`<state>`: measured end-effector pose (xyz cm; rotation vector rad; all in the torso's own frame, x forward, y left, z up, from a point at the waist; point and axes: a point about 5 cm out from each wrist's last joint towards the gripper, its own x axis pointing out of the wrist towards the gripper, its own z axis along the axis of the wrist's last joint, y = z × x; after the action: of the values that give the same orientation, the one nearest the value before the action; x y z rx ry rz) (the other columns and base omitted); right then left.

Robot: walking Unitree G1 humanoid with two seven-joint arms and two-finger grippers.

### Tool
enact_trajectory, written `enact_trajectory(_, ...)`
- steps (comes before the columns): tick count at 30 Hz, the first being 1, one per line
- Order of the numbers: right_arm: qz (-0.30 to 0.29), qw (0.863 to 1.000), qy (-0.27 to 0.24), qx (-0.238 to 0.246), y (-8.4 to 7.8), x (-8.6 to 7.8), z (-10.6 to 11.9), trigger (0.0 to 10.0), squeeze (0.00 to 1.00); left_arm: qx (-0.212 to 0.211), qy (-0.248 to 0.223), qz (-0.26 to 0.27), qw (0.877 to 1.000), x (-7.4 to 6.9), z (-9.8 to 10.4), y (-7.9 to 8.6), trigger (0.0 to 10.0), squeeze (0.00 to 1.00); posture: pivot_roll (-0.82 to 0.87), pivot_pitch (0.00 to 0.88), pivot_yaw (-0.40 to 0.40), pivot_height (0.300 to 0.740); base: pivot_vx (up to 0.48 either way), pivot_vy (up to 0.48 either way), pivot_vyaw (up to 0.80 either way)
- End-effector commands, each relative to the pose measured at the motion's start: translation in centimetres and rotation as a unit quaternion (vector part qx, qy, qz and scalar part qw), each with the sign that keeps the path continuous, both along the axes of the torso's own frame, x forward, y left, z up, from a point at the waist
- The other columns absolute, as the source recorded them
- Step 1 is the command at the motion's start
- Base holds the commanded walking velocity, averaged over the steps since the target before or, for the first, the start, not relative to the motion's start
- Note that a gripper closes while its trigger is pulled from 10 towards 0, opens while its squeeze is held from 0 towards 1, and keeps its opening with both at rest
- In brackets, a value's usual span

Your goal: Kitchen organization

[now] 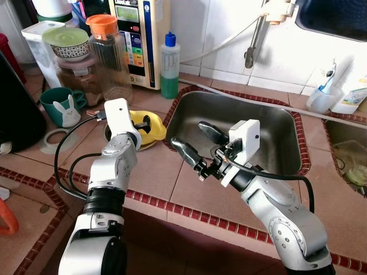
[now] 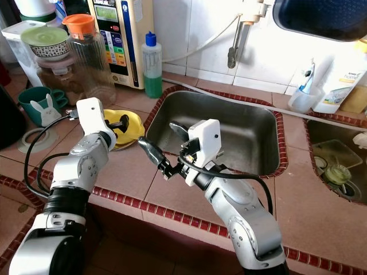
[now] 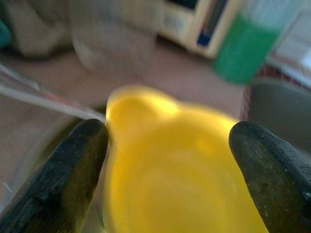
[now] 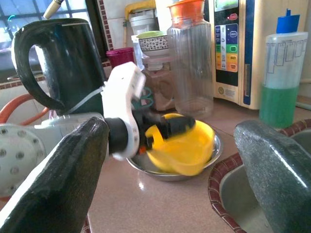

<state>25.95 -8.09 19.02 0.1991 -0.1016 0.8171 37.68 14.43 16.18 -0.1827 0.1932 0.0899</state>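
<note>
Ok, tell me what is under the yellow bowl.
The yellow bowl sits tilted in a shallow metal dish on the counter. The left gripper reaches to it, fingers open. The dish's centre is covered.

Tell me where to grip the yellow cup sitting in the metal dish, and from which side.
Grip the yellow cup across its rim wall, probably from the robot's side, where the left gripper already is. It lies tilted in the metal dish with its mouth facing that gripper, and the open fingers already straddle it. The clear jug and green bottle crowd the far side.
</note>
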Motion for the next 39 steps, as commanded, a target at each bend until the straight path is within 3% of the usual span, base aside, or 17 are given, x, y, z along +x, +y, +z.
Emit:
enact_trajectory(1, -0.006, 1.0, -0.004, -0.002, -0.3, 0.0, 0.1, 10.0, 0.69, 0.028, -0.04, 0.011, 0.999, 0.3, 1.6, 0.7, 10.0, 0.0, 0.1, 0.0, 0.006, 0.74, 0.0, 0.0, 0.0)
enact_trajectory(7, -0.003, 1.0, -0.002, -0.001, -0.3, 0.0, 0.1, 10.0, 0.69, 0.047, -0.086, 0.074, 0.992, 0.0, 3.1, 3.2, 10.0, 0.0, 0.11, 0.0, -0.001, 0.74, 0.0, 0.0, 0.0)
enact_trajectory(13, 0.0, 1.0, -0.002, -0.001, -0.2, -0.1, 0.1, 10.0, 0.69, -0.011, -0.049, 0.11, 0.993, 0.9, 2.0, 4.8, 10.0, 0.0, 0.1, 0.0, -0.006, 0.74, 0.0, 0.0, 0.0)
enact_trajectory(14, 0.0, 1.0, 0.0, -0.001, -0.2, -0.2, 0.1, 10.0, 0.7, -0.041, -0.035, 0.11, 0.993, 1.1, 1.4, 4.9, 10.0, 0.0, 0.1, 0.0, -0.009, 0.74, 0.0, 0.0, 0.0)
enact_trajectory(16, 0.0, 1.0, 0.002, -0.002, -0.3, -0.4, 0.0, 10.0, 0.7, -0.073, -0.023, 0.114, 0.991, 1.3, 0.8, 4.9, 10.0, 0.0, 0.09, 0.0, -0.011, 0.74, 0.0, 0.0, 0.0)
enact_trajectory(22, 0.001, 1.0, 0.008, -0.004, -0.4, -1.1, 0.0, 10.0, 0.69, -0.087, -0.015, 0.114, 0.989, 1.8, 0.5, 4.6, 10.0, 0.0, 0.06, 0.0, -0.021, 0.74, 0.0, 0.0, 0.0)
enact_trajectory(39, -0.009, 0.999, 0.033, -0.015, -1.2, -2.6, -0.4, 10.0, 0.7, -0.182, -0.004, 0.144, 0.973, 2.9, 1.1, 4.7, 10.0, 0.0, 0.01, 0.021, -0.036, 0.74, 0.0, 0.0, 0.0)
